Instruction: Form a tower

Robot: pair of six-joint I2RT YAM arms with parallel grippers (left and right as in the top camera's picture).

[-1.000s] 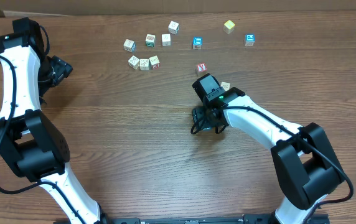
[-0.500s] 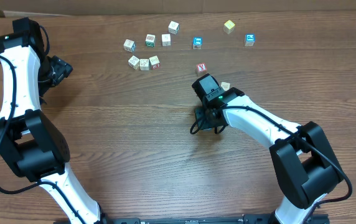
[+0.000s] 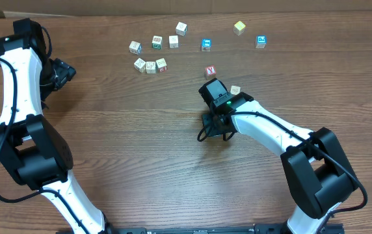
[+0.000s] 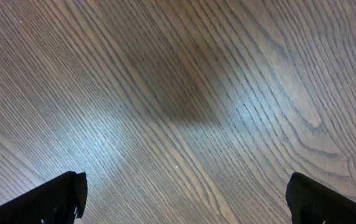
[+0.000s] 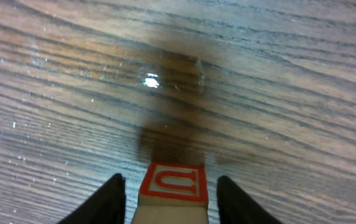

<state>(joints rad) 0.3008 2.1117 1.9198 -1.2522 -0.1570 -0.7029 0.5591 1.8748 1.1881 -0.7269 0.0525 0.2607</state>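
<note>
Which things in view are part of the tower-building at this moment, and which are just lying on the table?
In hand:
red-framed U cube
right gripper, jaws either side of it

Lying about:
red-lettered cube
pale cube by the right arm
blue cube
second blue cube
yellow-green cube
cluster of pale cubes
left gripper, open, holding nothing

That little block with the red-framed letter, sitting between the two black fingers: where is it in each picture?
Overhead: not visible, hidden beneath the right gripper near the table's middle.
Left wrist: not in it, only bare wood.
Right wrist: the red-framed block sits bottom centre, between the fingers.
Shared landmark: the wood-grain table.
</note>
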